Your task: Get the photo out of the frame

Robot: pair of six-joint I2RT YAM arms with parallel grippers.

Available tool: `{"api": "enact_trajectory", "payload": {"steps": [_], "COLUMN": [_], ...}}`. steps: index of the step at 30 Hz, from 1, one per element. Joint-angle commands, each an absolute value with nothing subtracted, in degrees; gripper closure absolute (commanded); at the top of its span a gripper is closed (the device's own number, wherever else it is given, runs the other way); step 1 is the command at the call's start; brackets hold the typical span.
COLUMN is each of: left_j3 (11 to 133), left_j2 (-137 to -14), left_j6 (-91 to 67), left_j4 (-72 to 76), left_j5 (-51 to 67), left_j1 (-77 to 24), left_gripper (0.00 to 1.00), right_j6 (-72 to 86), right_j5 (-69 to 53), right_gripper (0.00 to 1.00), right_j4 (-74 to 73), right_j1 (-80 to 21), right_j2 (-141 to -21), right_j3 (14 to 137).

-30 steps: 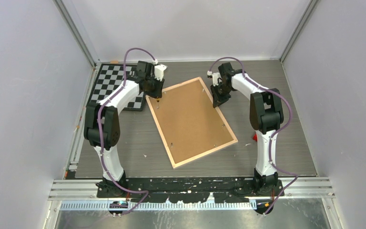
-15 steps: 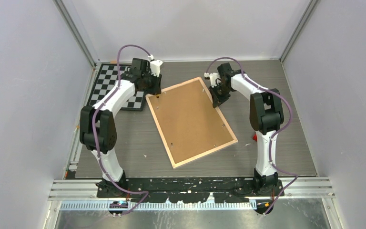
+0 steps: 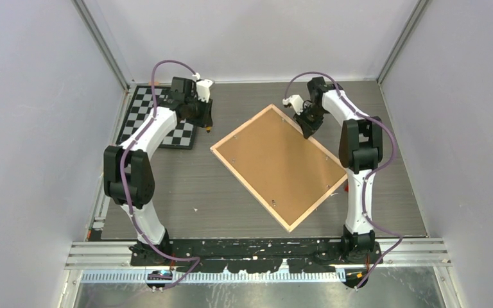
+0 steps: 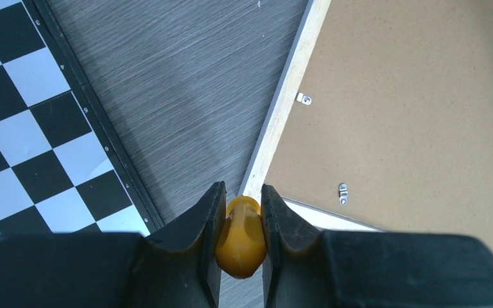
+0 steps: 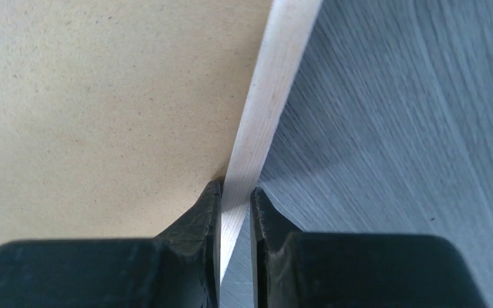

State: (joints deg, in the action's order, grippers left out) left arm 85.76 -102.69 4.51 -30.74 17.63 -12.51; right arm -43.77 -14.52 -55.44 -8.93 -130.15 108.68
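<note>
The frame (image 3: 281,163) lies back side up on the table, its brown fibreboard panel inside a pale wood rim. The photo is hidden under the panel. My right gripper (image 3: 308,130) is shut on the rim (image 5: 276,96) at the frame's far right edge, one finger over the panel (image 5: 90,96) and one outside. My left gripper (image 3: 208,127) is shut on a small orange tool (image 4: 241,228) and sits just off the frame's left corner (image 4: 282,122), between it and the checkerboard. Small metal tabs (image 4: 303,98) hold the panel (image 4: 411,109).
A black-and-white checkerboard (image 3: 160,119) lies at the far left, also in the left wrist view (image 4: 25,128). Grey walls and metal rails enclose the table (image 3: 167,199). The frame's near right corner reaches close to the right arm's base link (image 3: 358,192).
The frame has swung anticlockwise, its near end carried right by my right gripper. My left gripper with the orange tool has come off the frame's corner, which slid away from it.
</note>
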Motion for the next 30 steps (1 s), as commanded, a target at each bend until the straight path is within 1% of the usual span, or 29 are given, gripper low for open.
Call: {"api": "enact_trajectory", "payload": {"steps": [1, 8, 14, 18, 19, 21, 23, 25, 30], "left_j3": [86.67, 84.81, 82.93, 83.14, 83.28, 83.88, 84.70, 85.20, 85.08], "left_j2": [-99.24, -98.09, -96.87, -96.86, -96.90, -97.11, -97.33, -97.49, -97.80], "left_j6": [3.97, 5.99, 5.93, 0.93, -0.58, -4.55, -8.61, -12.94, -24.31], "left_j4": [-31.63, -32.43, -31.82, -29.42, -28.48, -26.63, -24.53, -22.65, -17.19], "left_j5": [19.51, 22.15, 25.44, 28.07, 28.66, 29.84, 30.93, 32.39, 37.23], "left_j1": [-12.08, -11.78, -11.57, -11.60, -11.56, -11.58, -11.52, -11.52, -10.77], "left_gripper": [1.00, 1.00, 1.00, 1.00, 1.00, 1.00, 1.00, 1.00, 1.00], "right_j6": [-58.14, -58.15, -57.30, -51.87, -50.04, -45.36, -39.86, -31.77, -17.71], "right_j5": [-14.95, -16.25, -16.59, -15.52, -15.82, -17.70, -21.23, -26.40, -39.04], "right_gripper": [0.99, 0.99, 0.99, 0.79, 0.71, 0.50, 0.38, 0.34, 0.32], "right_j4": [-58.31, -54.09, -43.05, -32.05, -30.42, -27.67, -26.25, -25.06, -21.09], "right_j1": [-13.76, -18.43, -19.07, -18.93, -18.92, -18.97, -19.02, -19.09, -21.35], "right_j2": [-132.90, -134.81, -135.22, -133.57, -132.73, -130.07, -126.74, -123.40, -116.11], "right_j3": [111.75, 114.16, 114.80, 115.15, 115.29, 114.69, 113.49, 111.76, 104.26]}}
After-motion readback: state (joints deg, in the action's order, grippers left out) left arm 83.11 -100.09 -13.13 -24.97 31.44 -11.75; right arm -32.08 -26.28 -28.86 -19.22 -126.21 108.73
